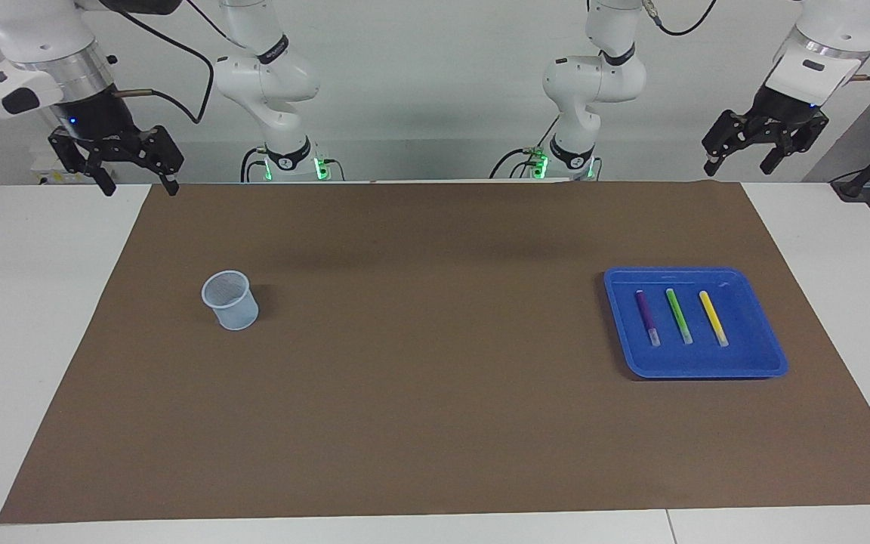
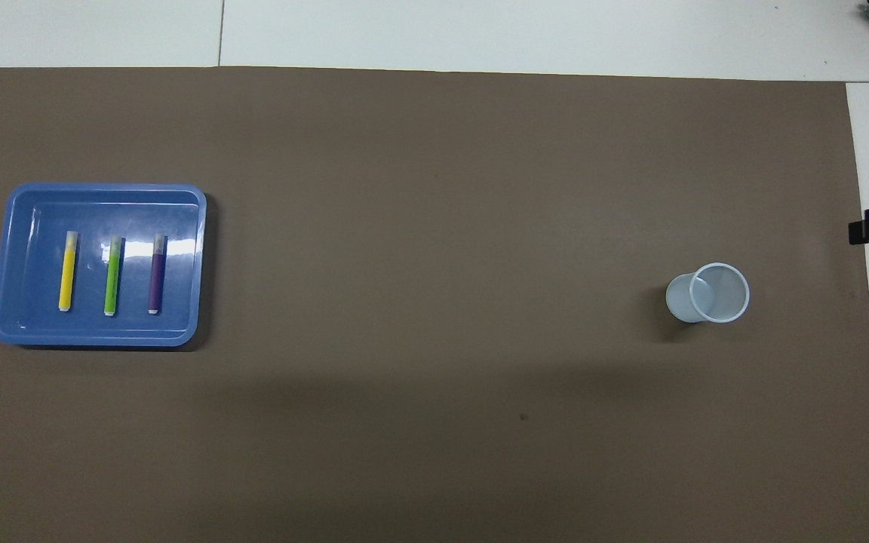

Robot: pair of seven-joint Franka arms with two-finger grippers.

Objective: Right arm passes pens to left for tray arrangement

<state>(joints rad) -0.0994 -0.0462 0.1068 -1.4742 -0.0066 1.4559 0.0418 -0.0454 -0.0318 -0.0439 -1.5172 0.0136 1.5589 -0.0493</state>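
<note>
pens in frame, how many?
3, all lying side by side in the tray: yellow pen toward the left arm's end, green pen in the middle, purple pen toward the cup. The cup looks empty; none seem hidden.

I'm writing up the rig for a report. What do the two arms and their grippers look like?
Both arms are glossy white with rounded joints and black bands. Each ends in a silver ring and a black skeletal gripper, the left gripper and the right gripper. Black cables trail along them; green lights glow at the bases.
</note>
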